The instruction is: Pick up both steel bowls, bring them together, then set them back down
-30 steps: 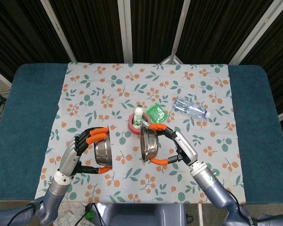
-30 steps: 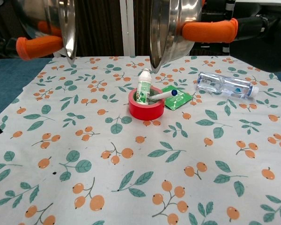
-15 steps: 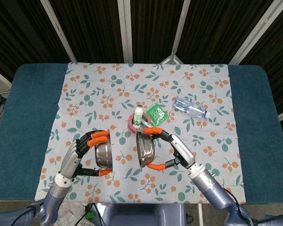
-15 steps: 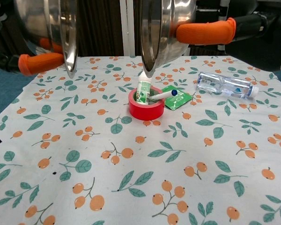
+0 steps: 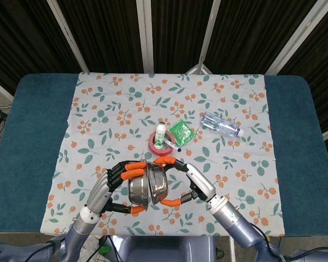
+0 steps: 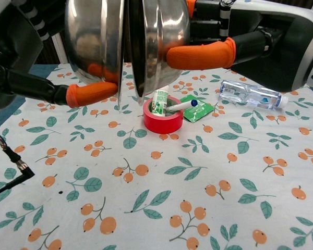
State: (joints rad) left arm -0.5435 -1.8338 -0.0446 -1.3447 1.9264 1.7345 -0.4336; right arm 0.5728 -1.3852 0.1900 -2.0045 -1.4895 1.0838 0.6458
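Observation:
Two steel bowls hang on edge above the near middle of the floral cloth, their open rims facing each other. My left hand (image 5: 110, 184) grips the left bowl (image 5: 136, 192) (image 6: 94, 39), its orange-tipped fingers on the far side and its thumb on the near side. The right bowl (image 5: 159, 185) (image 6: 160, 36) is held the same way by my right hand (image 5: 190, 183) (image 6: 235, 44). In the head view the rims look joined. The chest view shows only a thin dark gap between them.
A red tape roll (image 5: 159, 145) (image 6: 163, 121) holding a small white bottle and a pen stands just beyond the bowls. Next to it lie a green packet (image 5: 180, 131) (image 6: 197, 108) and a water bottle (image 5: 221, 124) (image 6: 250, 95). A black cable (image 6: 10, 164) crosses the cloth's left edge.
Both hands have swung inward with their bowls. The wide gap between the two rims has closed to almost nothing, and both bowls have come nearer to me.

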